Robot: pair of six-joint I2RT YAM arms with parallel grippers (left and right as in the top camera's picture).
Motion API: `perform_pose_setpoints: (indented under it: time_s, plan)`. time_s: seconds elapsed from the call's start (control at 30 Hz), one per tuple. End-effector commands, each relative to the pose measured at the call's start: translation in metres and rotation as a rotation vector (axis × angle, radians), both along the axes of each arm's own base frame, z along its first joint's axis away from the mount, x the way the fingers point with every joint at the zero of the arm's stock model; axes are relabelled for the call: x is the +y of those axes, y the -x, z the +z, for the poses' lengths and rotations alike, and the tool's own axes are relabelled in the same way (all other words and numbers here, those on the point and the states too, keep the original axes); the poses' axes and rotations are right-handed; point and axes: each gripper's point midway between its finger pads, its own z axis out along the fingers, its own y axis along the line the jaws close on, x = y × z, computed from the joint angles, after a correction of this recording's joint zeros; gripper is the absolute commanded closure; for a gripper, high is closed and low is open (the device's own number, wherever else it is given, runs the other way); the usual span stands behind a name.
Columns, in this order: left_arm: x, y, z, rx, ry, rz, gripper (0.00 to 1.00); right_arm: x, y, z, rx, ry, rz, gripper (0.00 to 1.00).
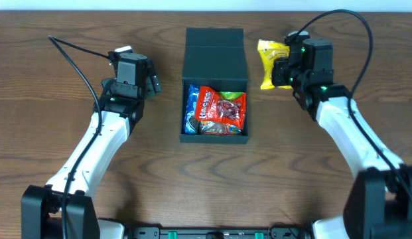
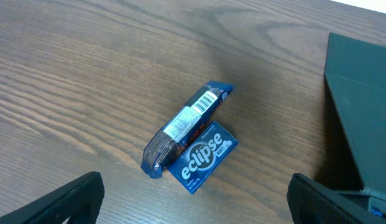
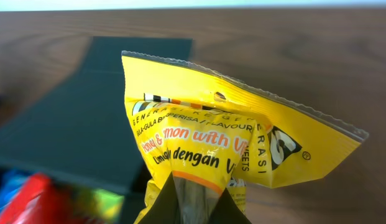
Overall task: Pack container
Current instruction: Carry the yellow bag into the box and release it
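The dark teal-green container [image 1: 215, 139] stands at the table's middle with its flap lid [image 1: 214, 53] folded open away from me. A red packet [image 1: 222, 109] and a blue packet [image 1: 192, 106] lie inside. My right gripper [image 1: 280, 72] is shut on a yellow snack packet [image 1: 269, 56], just right of the lid. In the right wrist view the jaws [image 3: 194, 205] pinch the yellow packet [image 3: 205, 130] at its lower end, with the container [image 3: 87, 118] to the left. My left gripper [image 1: 152, 81] is open and empty, left of the container.
In the left wrist view, a blue Eclipse gum pack [image 2: 202, 155] and a dark snack bar [image 2: 183, 127] lie touching on the wood, just ahead of the open jaws [image 2: 196, 208]. The container's side [image 2: 360, 124] is at the right. Both are hidden in the overhead view.
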Motion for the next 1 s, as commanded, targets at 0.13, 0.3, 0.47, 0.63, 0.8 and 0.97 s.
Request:
perform_pose_setpoints:
  time_s: [0.13, 0.3, 0.47, 0.63, 0.8, 0.97]
  plan:
    - [0.001, -0.004, 0.007, -0.015, -0.001, 0.0, 0.05, 0.067, 0.046, 0.049, -0.12, -0.01, 0.426, 0.99]
    - [0.001, -0.004, 0.007, -0.015, -0.002, -0.001, 0.05, 0.098, 0.085, 0.043, -0.089, -0.029, 0.667, 0.99]
    - [0.001, -0.004, 0.007, -0.015, -0.001, 0.0, 0.05, 0.129, 0.124, 0.035, -0.116, 0.019, 0.928, 0.99]
    - [0.001, -0.004, 0.007, -0.015, -0.001, 0.0, 0.05, 0.157, 0.151, 0.022, -0.162, 0.07, 1.136, 0.99]
    - [0.001, -0.004, 0.007, -0.015, -0.001, 0.0, 0.05, 0.161, 0.151, -0.003, -0.105, 0.105, 1.155, 0.99]
    - [0.001, -0.004, 0.007, -0.015, -0.002, -0.001, 0.05, 0.156, 0.141, -0.012, -0.091, 0.158, 1.118, 0.01]
